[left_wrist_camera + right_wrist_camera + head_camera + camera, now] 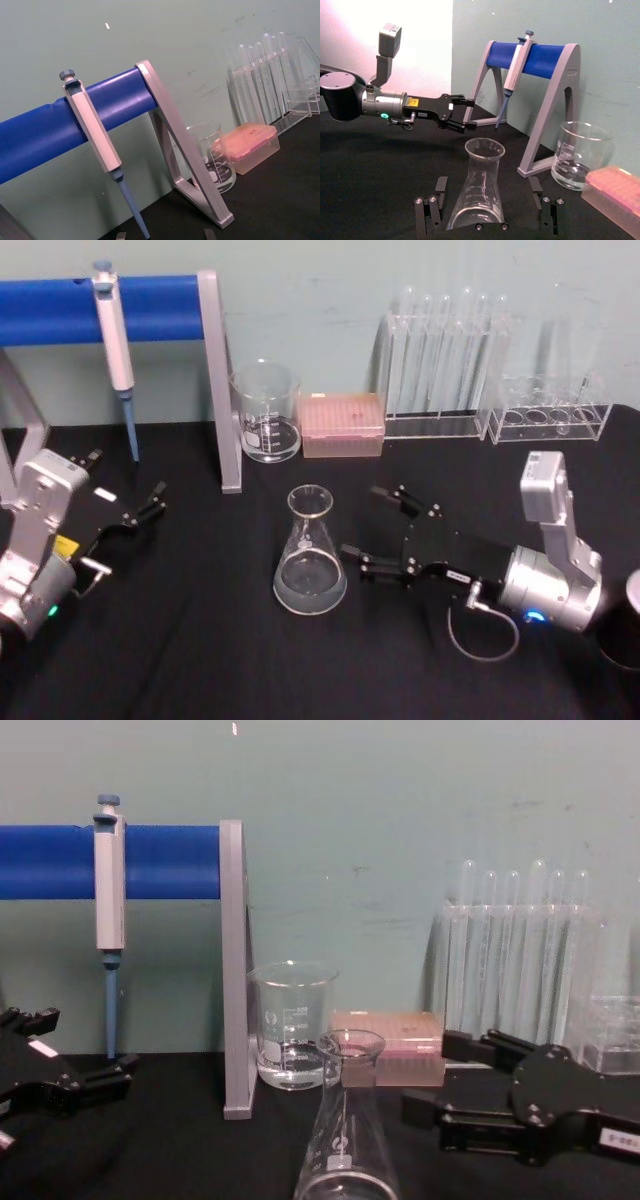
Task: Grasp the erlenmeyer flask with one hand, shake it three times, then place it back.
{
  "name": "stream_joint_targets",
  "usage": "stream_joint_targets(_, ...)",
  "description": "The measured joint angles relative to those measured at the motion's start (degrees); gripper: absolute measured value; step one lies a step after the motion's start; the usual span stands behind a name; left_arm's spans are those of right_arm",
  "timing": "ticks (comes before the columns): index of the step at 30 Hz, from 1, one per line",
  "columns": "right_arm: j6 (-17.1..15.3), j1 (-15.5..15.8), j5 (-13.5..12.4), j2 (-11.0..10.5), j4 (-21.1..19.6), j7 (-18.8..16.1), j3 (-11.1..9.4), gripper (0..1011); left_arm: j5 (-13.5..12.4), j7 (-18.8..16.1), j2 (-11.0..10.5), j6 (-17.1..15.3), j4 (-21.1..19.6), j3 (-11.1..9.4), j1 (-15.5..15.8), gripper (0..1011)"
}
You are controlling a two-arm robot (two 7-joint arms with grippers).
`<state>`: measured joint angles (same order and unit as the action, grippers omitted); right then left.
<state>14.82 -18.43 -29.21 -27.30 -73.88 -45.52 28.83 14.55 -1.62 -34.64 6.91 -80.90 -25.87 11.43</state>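
overhead, erlenmeyer flask [310,558] upright, just beyond wide-spread right tool [365,522]

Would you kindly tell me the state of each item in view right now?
erlenmeyer flask: upright on table, ungrasped.
right end effector: open, just short of flask.
left end effector: open, parked at left.
beaker: upright, little clear liquid.
pipette: hanging on stand.
test tubes: upright in rack.
tip box: closed.
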Motion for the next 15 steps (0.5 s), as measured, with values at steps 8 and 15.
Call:
stream_joint_targets(8, 0.04, -2.94, -0.23, 1.94, 3.46, -2.28, 1.55, 1003, 0.00, 0.00, 0.00, 0.00, 0.00, 0.00, 0.00, 1001)
stream_joint_targets(15, 0.35, -4.99, -0.22, 3.25, 6.02, -3.34, 2.58, 1002, 0.00, 0.00, 0.00, 0.00, 0.00, 0.00, 0.00, 1001)
